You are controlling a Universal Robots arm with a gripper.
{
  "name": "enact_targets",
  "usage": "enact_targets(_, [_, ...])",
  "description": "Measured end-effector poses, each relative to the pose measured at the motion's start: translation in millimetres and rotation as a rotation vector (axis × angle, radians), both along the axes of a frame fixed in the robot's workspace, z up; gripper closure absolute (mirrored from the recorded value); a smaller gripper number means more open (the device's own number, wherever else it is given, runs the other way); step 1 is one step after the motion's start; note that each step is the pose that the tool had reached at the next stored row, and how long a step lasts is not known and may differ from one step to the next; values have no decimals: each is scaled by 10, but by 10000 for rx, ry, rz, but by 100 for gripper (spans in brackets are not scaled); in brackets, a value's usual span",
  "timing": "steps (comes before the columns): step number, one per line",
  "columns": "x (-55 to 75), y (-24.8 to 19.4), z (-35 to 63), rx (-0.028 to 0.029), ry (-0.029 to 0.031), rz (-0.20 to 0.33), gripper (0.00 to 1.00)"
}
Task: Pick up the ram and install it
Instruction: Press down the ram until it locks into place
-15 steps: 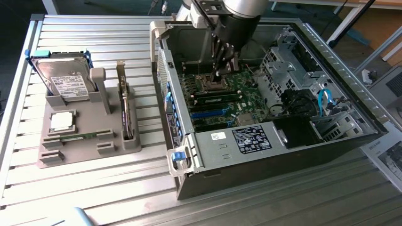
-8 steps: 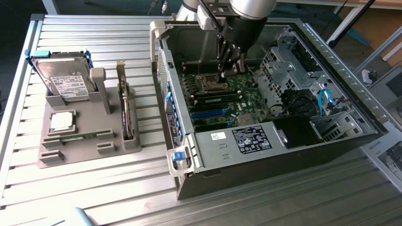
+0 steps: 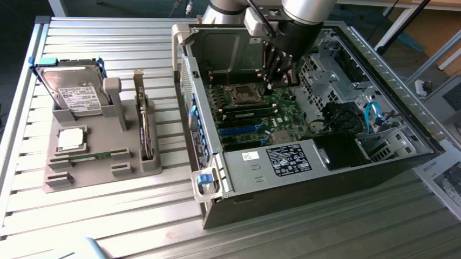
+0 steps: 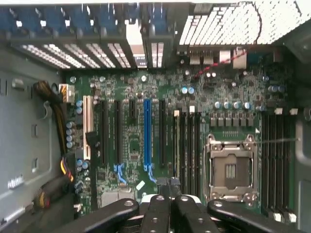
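My gripper (image 3: 279, 81) is down inside the open computer case (image 3: 403, 108), above the motherboard (image 3: 252, 116). In the wrist view its black fingers (image 4: 163, 194) are pressed together and the gripper (image 4: 170, 183) is shut, with nothing visible between them. The tips hover over the dark memory slots (image 4: 187, 145) beside the empty processor socket (image 4: 230, 167). A thin green strip that looks like the ram (image 3: 92, 156) lies in a groove of the grey fixture (image 3: 133, 170) at the exterior view's left, far from the gripper. I cannot tell whether a stick sits in the slots under the tips.
The fixture also carries a hard drive (image 3: 72, 89), a square silver processor (image 3: 70, 138) and an upright expansion card (image 3: 144, 127). The case stands on a slatted metal table (image 3: 108, 216). Inside are a blue slot (image 4: 147, 133), a drive cage (image 3: 324, 75) and cables (image 3: 371, 116).
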State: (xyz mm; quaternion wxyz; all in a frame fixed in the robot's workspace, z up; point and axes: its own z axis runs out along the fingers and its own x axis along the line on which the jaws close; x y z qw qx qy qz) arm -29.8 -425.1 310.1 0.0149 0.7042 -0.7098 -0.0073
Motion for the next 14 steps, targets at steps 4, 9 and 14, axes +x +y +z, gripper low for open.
enact_targets(4, [120, 0, -1, 1, 4, 24, 89])
enact_targets(9, [133, 25, -4, 2, 4, 26, 89])
enact_targets(14, [170, 121, -9, 0, 4, 26, 89])
